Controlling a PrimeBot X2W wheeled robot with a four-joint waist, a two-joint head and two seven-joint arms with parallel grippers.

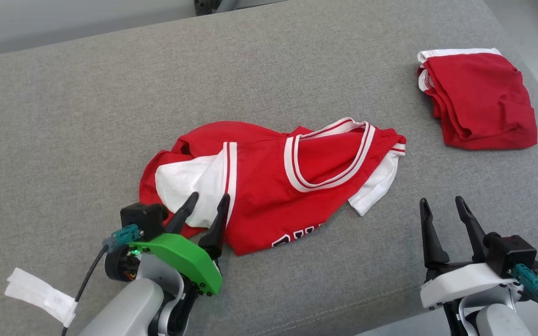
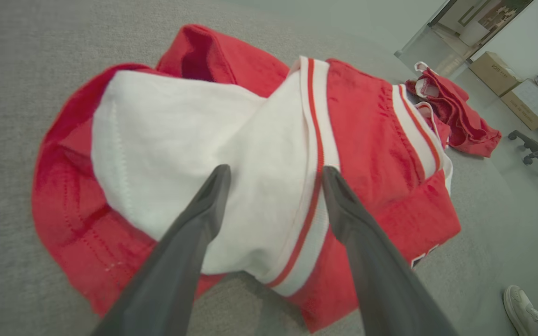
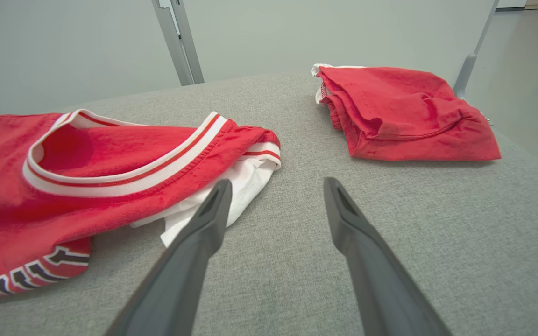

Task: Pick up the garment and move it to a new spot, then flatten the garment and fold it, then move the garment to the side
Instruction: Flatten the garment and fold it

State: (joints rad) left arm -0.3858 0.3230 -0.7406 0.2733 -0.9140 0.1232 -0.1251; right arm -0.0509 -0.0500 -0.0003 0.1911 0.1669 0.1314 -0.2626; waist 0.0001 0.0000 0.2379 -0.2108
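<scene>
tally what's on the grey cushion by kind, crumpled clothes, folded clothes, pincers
crumpled red-and-white jersey: 1
folded red garment: 1
pincers, both open: 2 (left pincer, right pincer)
total: 4

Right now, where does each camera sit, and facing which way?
Head view: on the head, facing down at the crumpled red jersey and folded red garment on the grey cushion; left hand, right hand show open.
Left wrist view: left wrist, looking along its fingers onto the jersey's white sleeve.
Right wrist view: right wrist, looking past its fingers towards the folded garment.
Shared: all three show both garments.
</scene>
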